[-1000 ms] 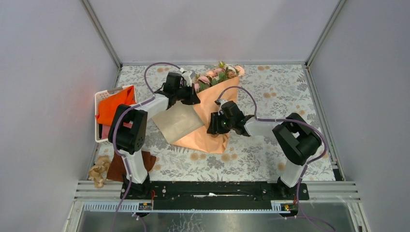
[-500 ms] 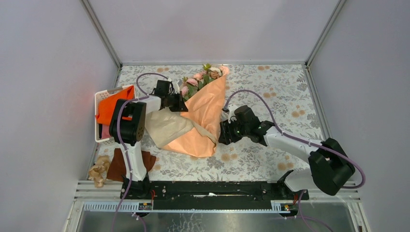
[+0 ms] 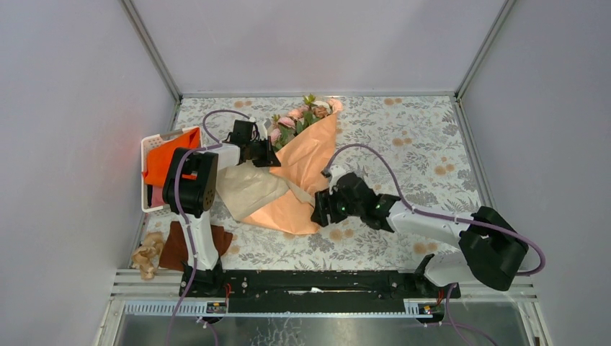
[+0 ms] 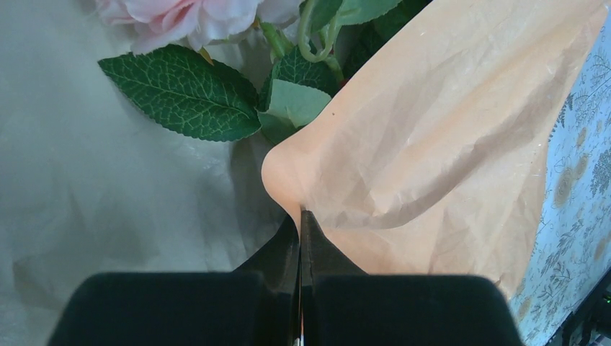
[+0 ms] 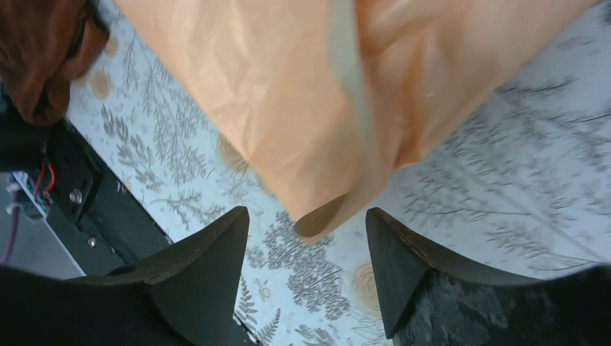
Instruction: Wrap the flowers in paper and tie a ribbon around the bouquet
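Paper [image 4: 447, 130]: thin, matt, crinkled, peach. Its other face pale grey, same matt. Paper's folded-over strip: flat, smooth, duller tan. Leaves [image 4: 180, 90]: veined, slight sheen. My right fingers [image 5: 209, 259]: matt black, smooth, plastic-looking. Table cover [image 5: 504, 202]: printed fern pattern, matt.

White basket [image 3: 153, 139] at 9 o'clock on floral tablecloth [image 3: 418, 137], bright orange cloth [image 3: 169, 158] inside. Dark brown cloth [image 3: 173, 252] at 8 o'clock, crumpled tan wad [image 3: 148, 252] just beside it.
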{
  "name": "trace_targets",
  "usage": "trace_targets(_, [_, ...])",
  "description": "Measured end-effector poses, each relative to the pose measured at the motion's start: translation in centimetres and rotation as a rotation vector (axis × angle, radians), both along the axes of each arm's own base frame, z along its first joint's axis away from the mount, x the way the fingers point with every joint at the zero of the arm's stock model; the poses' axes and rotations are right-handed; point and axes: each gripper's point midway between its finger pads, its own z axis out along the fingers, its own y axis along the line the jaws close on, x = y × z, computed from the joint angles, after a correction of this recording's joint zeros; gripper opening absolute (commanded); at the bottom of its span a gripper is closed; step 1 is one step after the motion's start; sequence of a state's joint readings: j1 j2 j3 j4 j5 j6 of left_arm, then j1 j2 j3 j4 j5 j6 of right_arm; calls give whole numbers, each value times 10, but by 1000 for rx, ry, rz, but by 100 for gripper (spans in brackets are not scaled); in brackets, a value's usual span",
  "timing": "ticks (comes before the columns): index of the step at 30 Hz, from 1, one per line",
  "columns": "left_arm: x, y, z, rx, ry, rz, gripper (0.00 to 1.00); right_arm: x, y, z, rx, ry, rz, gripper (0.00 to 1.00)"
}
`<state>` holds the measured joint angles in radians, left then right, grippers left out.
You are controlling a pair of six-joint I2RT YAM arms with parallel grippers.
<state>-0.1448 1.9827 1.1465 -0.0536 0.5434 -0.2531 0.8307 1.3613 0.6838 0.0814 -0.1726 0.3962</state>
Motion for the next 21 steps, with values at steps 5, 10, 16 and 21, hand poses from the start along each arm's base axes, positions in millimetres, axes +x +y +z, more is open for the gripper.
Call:
trace_targets(5, [0,0,0,0,-1,0,0,-32,19,-17,-65,-58,25,60])
trace_targets(10, [0,0,0,-1,-1,-2,0,-20,18,-43,-258,-122,-90,13])
trace_targets(16, [-1,1,1,9,-5,-10,0,-16,-1,-46,-417,-218,-147,0])
trace_targets(21, [-4,2,3,27,-13,-35,0,-26,-22,-47,-569,-273,-96,0])
